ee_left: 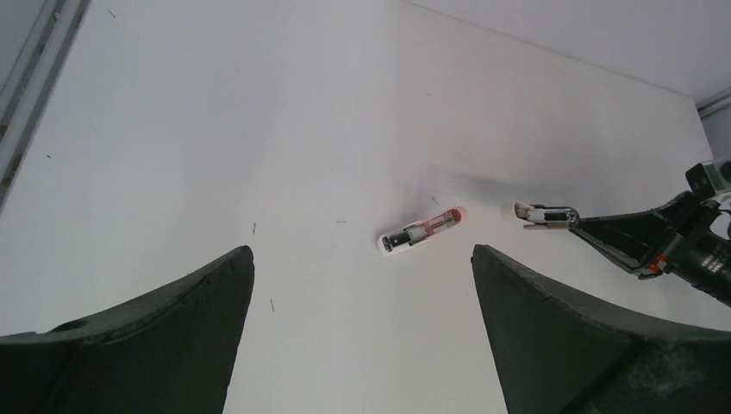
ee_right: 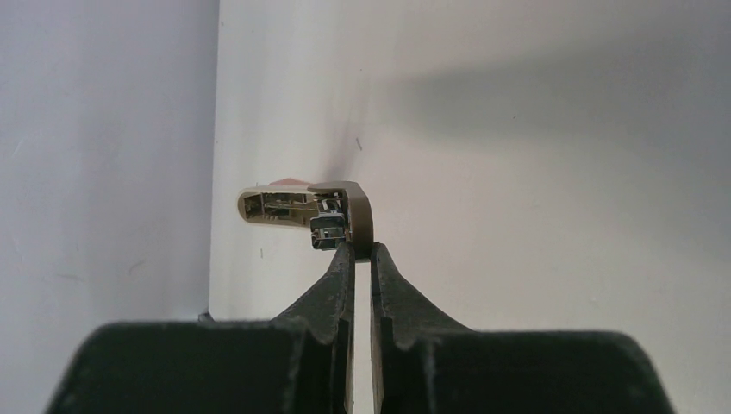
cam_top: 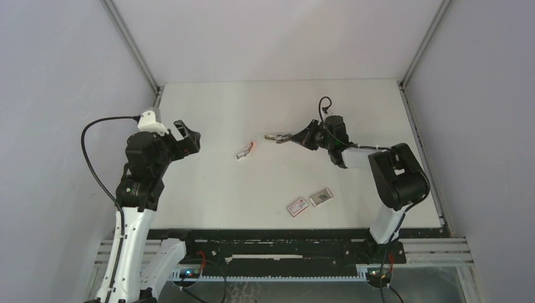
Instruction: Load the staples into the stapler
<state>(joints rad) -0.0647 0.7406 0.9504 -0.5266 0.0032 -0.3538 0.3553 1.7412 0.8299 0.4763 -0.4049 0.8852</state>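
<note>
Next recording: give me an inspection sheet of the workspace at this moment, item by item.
Surface: white table, a few tiny dark specks.
Job's things: stapler pinched in the right claw, apparently raised; staples lying near the front edge, untouched.
Clutter: white box with red label beside the staples; small reddish piece lying left of the stapler, nature unclear.
Grippers: left claw open, empty; right claw shut on the stapler.
Cables: black cable looping from the left arm; short loop at the right wrist.
Surroundings: grey walls; metal frame rails; black front strip with wiring and circuit boards.
</note>
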